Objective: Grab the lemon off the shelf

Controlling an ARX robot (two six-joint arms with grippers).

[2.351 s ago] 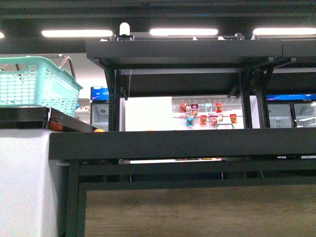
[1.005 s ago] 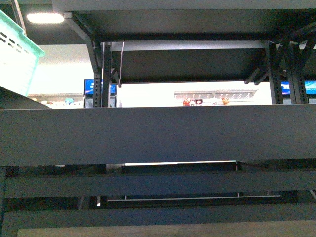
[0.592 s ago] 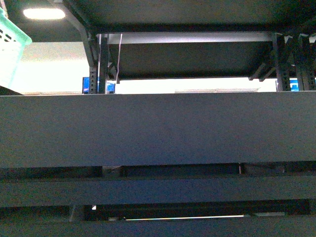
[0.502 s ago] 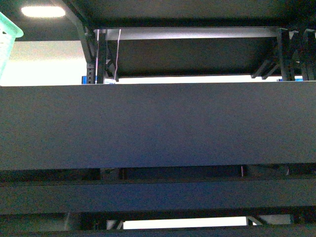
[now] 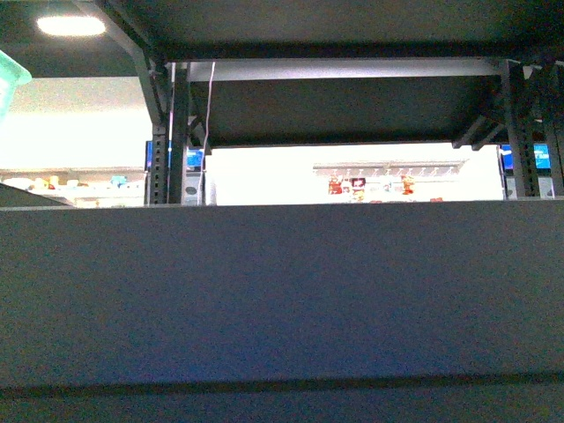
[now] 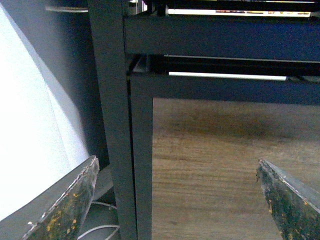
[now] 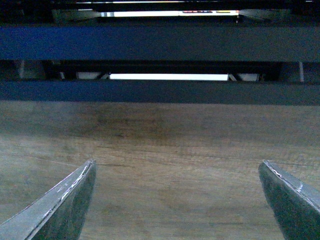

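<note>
The left hand is spread, its two worn fingers well apart. Close beyond them stands a dark corner upright of the shelf. A white surface lies beside the upright and a thin white cable near its foot. A wooden panel runs under the shelf's crossbars.

The right hand is spread too, its fingers wide apart over the same kind of wood. Two dark shelf rails cross beyond it, with a strip of bright light between them.

In the front view neither hand shows. The shelf's raised lip fills everything from nine o'clock round through six to three, very close to the camera, and it hides what lies in the tray behind it. Where the lemon sits cannot be told from any view.

Past the lip a perforated post rises at about ten o'clock, and the dark underside of the upper tray spans twelve o'clock. More uprights stand at two o'clock. A corner of a teal basket shows at the frame's edge at ten o'clock. A ceiling light glows between ten and eleven.

Farthest off, just toward one o'clock from the centre, hang small red packets in a bright room. A blue screen sits near three o'clock.
</note>
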